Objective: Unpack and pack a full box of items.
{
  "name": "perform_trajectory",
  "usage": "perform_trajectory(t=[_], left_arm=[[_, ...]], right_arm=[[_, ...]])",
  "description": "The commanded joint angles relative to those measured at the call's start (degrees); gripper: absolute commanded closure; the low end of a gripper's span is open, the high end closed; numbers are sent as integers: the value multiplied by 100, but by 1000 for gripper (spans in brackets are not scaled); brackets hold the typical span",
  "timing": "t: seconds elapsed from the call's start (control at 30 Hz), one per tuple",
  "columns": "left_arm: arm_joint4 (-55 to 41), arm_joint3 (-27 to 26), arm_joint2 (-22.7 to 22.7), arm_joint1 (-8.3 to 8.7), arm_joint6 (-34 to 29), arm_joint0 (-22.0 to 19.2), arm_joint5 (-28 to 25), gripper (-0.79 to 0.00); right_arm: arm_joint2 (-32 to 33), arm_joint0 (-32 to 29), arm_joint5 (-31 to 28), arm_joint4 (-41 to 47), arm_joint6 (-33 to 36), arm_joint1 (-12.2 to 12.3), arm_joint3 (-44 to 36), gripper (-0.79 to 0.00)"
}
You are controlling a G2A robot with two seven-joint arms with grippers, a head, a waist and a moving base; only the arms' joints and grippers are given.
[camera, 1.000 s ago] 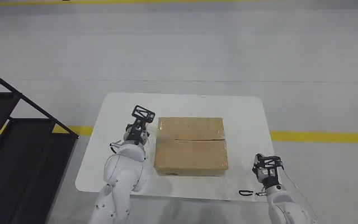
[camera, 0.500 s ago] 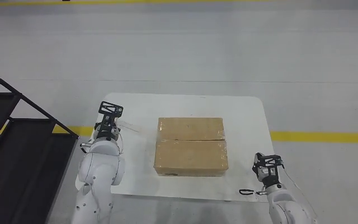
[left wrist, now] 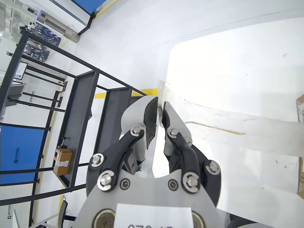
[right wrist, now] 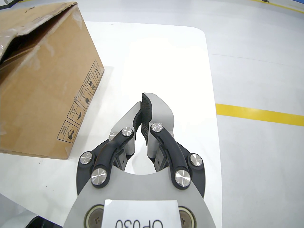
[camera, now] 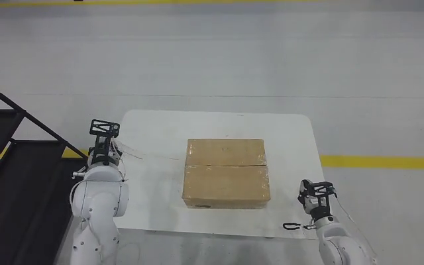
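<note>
The left fingers [left wrist: 155, 110] are pinched shut on the end of a clear strip of tape [left wrist: 237, 125], just past the bench's [camera: 285, 132] left edge. The strip stretches back toward the cardboard box [camera: 226, 173] mid-bench. The right fingers [right wrist: 144, 110] are closed on nothing near the bench's front right corner, apart from the box.

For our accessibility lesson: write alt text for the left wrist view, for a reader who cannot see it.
The left pincer grips the end of a clear tape strip stretching over the white table toward a cardboard box. A dark metal rack stands beside the table.
</note>
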Motion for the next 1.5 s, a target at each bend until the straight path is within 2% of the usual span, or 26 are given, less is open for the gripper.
perform_trajectory(t=[0.0,0.13,0.27,0.4,0.53,0.7,0.83,0.9,0.93,0.97,1.03,1.47], left_arm=[[-399,-28,-80,-20,75,0,167,-785],[-1446,-66,-385,-57,336,50,511,-785],[-2135,-110,-563,-69,688,124,557,-785],[-2941,-198,-490,-90,1054,221,393,-785],[-3481,-186,-163,-116,1359,287,255,-785],[-3588,-58,444,-149,1703,281,249,-785],[-3503,86,728,-166,1786,197,418,-785],[-3482,102,780,-169,1790,173,459,-785],[-3482,102,780,-169,1790,173,459,-785],[-3482,102,780,-169,1790,173,459,-785],[-3482,102,780,-169,1790,173,459,-785],[-3482,102,780,-169,1790,173,459,-785]], right_arm=[[57,-13,-250,234,23,6,-45,-129],[227,-56,-976,724,121,40,-159,-243],[379,-33,-1843,1137,289,89,-229,-336],[534,37,-2550,1162,471,153,-321,-369],[548,164,-2879,1350,544,178,-347,-329],[341,496,-3049,1588,877,184,-237,-246],[99,751,-3014,1589,1083,175,-139,-175],[27,838,-2936,1519,1122,173,-112,-197],[19,860,-2813,1433,1091,171,-109,-249],[19,860,-2813,1433,1091,171,-109,-228],[19,860,-2813,1433,1091,171,-109,0],[-56,921,-2796,1640,1150,170,-81,0]])
